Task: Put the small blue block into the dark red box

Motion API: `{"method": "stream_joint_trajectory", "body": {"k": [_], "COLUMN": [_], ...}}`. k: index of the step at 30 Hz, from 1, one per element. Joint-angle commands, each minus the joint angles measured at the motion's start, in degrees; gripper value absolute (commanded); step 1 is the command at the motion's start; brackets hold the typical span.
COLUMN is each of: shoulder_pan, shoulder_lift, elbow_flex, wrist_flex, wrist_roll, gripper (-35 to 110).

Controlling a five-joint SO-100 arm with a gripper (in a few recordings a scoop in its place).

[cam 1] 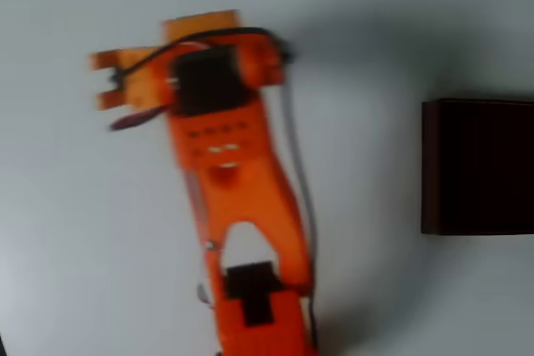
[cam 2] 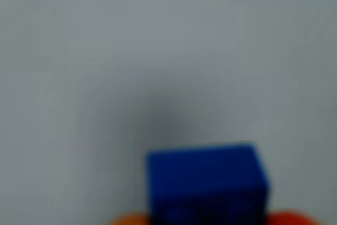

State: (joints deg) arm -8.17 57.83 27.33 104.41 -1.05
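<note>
Wrist view, blurry: the small blue block [cam 2: 205, 185] sits at the bottom centre of the frame, close to the lens, with orange pincer fingertips [cam 2: 287, 218] showing just beside its lower corners on both sides. The fingers seem to touch the block's sides, so the pincer [cam 2: 205, 219] looks closed on the block, though blur keeps the contact line soft. Behind the block is plain pale grey surface [cam 2: 158, 51] with a faint darker shadow patch just above the block. Overhead view, also motion-blurred: the orange arm [cam 1: 238, 198] runs from the bottom centre up toward the upper left, with a black motor housing [cam 1: 204, 81] near its top and a black cable looping over it. The pincer end [cam 1: 113, 81] points down beneath the arm's top; the block cannot be made out there. The dark red box [cam 1: 477, 166] lies at the right edge, mid-height, cut off by the frame, with a near-black interior, well apart from the arm and pincer. White surface [cam 1: 375, 289] fills the space between arm and box.
</note>
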Motion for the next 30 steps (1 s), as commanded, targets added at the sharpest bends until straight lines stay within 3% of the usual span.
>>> {"method": "stream_joint_trajectory", "body": {"k": [1, 8, 18, 30], "shoulder_pan": [7.38, 25.4, 45.62, 54.14], "shoulder_lift": [10.11, 16.26, 5.01, -14.5], "elbow_flex": [5.01, 9.84, -4.66, -14.15], "wrist_flex": [0.62, 0.53, 0.53, 0.62], "wrist_roll": [-1.67, -2.02, -2.11, -0.26], "gripper": [2, 2, 2, 2]}}
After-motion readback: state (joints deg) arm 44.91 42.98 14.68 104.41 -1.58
